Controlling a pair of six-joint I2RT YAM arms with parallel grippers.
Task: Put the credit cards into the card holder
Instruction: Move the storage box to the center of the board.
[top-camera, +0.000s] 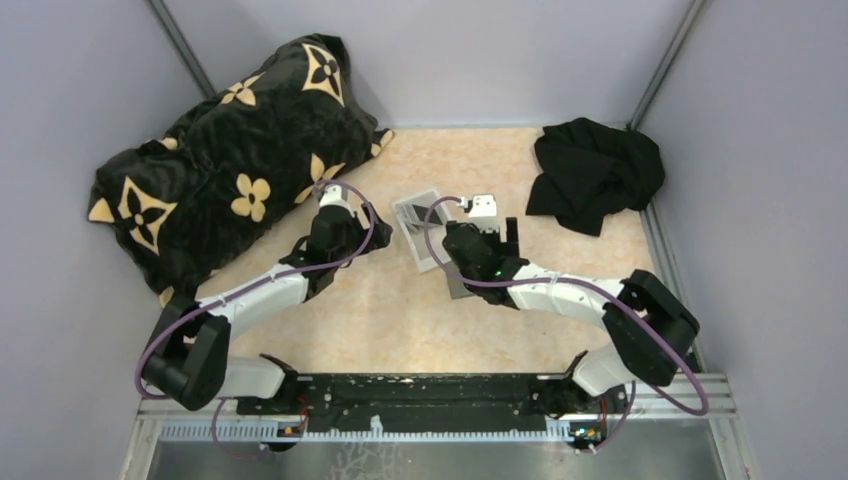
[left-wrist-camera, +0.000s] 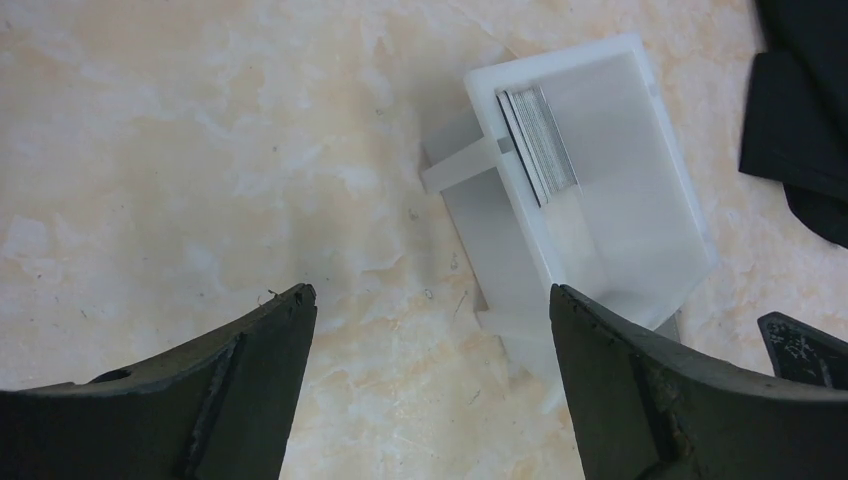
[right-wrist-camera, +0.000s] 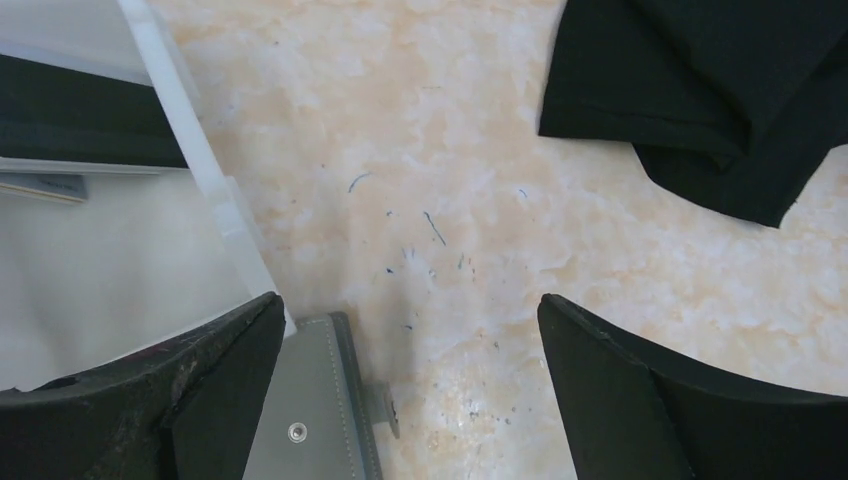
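The credit cards (left-wrist-camera: 538, 140) are a thin silvery stack standing on edge inside a white tray (left-wrist-camera: 640, 230); from above the cards (top-camera: 410, 211) show as a grey patch in the tray (top-camera: 432, 250). My left gripper (left-wrist-camera: 430, 300) hangs open over bare table just left of the tray, holding nothing. The card holder (right-wrist-camera: 310, 400), grey with stitched edges and a snap, lies shut beside the tray's corner (right-wrist-camera: 215, 190). My right gripper (right-wrist-camera: 410, 305) is open above it, its left finger over the holder. From above, the card holder (top-camera: 458, 288) is mostly hidden under the right arm.
A crumpled black cloth (top-camera: 595, 170) lies at the back right, close to the right gripper (top-camera: 492, 232). A large black pillow with gold flowers (top-camera: 230, 160) fills the back left, behind the left gripper (top-camera: 376, 238). Grey walls enclose the table.
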